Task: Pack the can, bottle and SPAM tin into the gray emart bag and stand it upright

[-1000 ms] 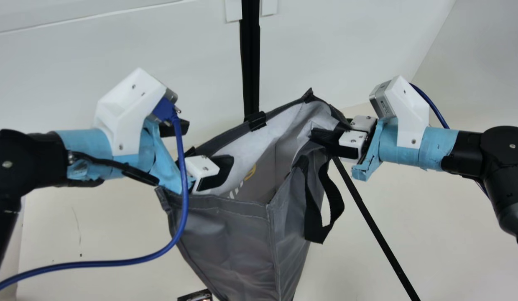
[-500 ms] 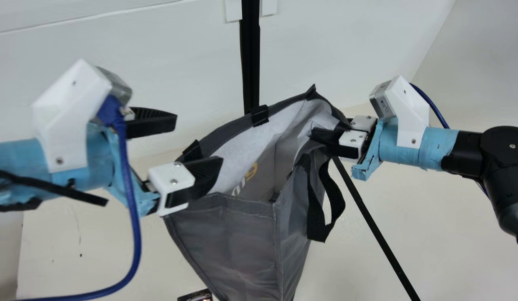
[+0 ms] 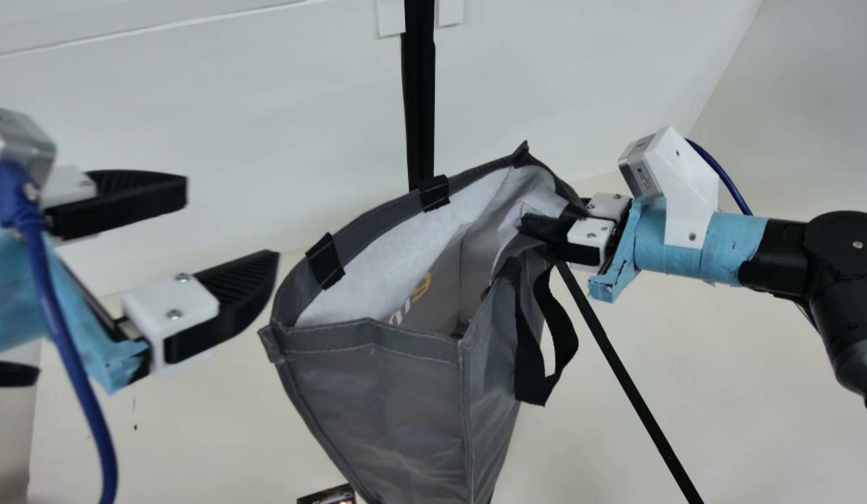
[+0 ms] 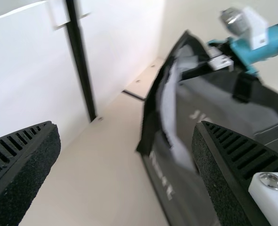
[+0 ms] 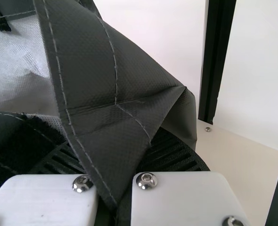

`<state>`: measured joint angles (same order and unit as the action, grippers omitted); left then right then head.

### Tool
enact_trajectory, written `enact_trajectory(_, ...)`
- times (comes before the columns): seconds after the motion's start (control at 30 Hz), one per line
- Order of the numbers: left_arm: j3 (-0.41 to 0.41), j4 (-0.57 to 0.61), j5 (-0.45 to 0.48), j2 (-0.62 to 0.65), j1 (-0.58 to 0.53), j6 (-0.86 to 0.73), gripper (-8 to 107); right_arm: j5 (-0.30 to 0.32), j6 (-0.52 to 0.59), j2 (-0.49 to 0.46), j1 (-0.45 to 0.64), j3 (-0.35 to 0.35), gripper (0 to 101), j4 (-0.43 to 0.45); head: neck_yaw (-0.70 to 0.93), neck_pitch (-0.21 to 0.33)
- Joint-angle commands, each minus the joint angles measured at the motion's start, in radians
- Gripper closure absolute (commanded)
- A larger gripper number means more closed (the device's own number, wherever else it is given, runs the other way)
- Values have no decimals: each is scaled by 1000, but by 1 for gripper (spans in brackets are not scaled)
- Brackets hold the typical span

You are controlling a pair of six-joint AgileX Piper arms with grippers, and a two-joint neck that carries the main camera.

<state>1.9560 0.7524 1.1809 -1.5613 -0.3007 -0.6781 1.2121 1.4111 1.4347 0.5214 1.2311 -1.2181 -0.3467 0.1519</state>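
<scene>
Gaping wide at the left gripper [image 3: 232,222], clasping nothing. Pointing both ribbed fingers across toward the gray emart bag [image 3: 391,392]; lying just past the tips, beginning with the near corner [image 3: 271,341] of the rim. Showing beyond one finger in the left wrist view, so sitting off to that finger's side rather than squarely between the two. Carrying a black tab [image 3: 325,260] on the rim's far edge, a little beyond the tips.

Stretching onward from those tips, slantwise along the mouth's long axis, to the right gripper [image 3: 545,220]. Clenching on cloth there, pinching the rim's other end into a crease. Counting the right as the nearer hand, touching already. Dangling just below that grip: a black handle [image 3: 555,343], looping loose. Lying farther out, past the bag's lower part: a dark-edged thing [image 3: 328,495], not naming it from so little.

Facing the mouth upward; not telling whether resting the base on anything. Judging the step as handling the mouth, likely for opening or setting upright. If regripping with the left, needing to straddle the near rim, one finger inside, one out. Risking shoving the soft wall inward, or twisting the bag about the right grip.
</scene>
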Motion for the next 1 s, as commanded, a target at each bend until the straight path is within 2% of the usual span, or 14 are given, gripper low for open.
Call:
enact_trajectory(0.0, -19, -86, -11, 28, 11, 24, 9, 0, 0, 0, 0, 0, 101, 0, -2, 23)
enact_trajectory(0.6, -242, -724, -52, 151, 48, 348, 9, 0, 0, 0, 0, 0, 101, 0, -2, 23)
enact_trajectory(0.8, -343, -865, -53, 168, 62, 453, 9, 0, 0, 0, 0, 0, 101, 0, -2, 23)
enact_trajectory(0.97, -429, -928, -59, 177, 83, 518, 9, 0, 0, 0, 0, 0, 101, 0, -2, 23)
